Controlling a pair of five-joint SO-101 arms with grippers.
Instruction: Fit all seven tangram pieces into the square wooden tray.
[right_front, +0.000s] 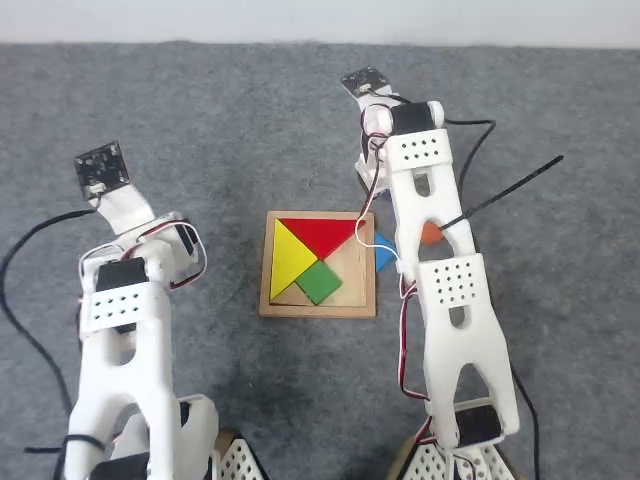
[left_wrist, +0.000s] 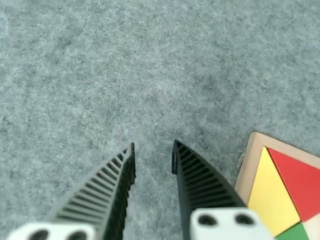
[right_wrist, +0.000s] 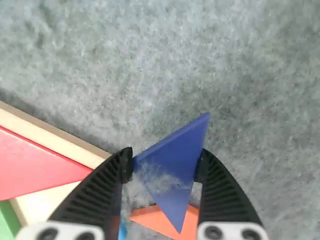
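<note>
Holds the right arm (right_front: 455, 285) stretched forward from its base, alongside the right edge of the square wooden tray (right_front: 318, 311), wrist raised beyond the tray's far right corner. Pinches a blue triangle (right_wrist: 175, 170) in the right gripper (right_wrist: 165, 155), its ribbed fingers (right_wrist: 100, 195) one on either side, drawn narrow and stopped by the piece between them. Has that triangle off the tray, just beside its rim, over the grey felt worktop (right_front: 220, 130), one tip pointing away from the fingers. Shows an orange piece (right_wrist: 150, 220) lying beneath the triangle, close to the gripper. Cannot tell whether the triangle touches the felt or the orange piece.

Holds the left arm (right_front: 125, 310) bent at the left side of the worktop, beside the tray's left edge and apart from it. Points the left gripper (left_wrist: 152, 147) down at bare felt near a corner of the tray, touching nothing. Spreads its fingers (left_wrist: 112, 190) to a middling gap, with only felt seen between them.

Inside the tray: a red triangle (right_front: 320, 235) against the far rim, a yellow triangle (right_front: 288, 260) along the left rim, a green square (right_front: 320, 283) below where they meet, all three touching. Bare wood along the right side and the near corners.
</note>
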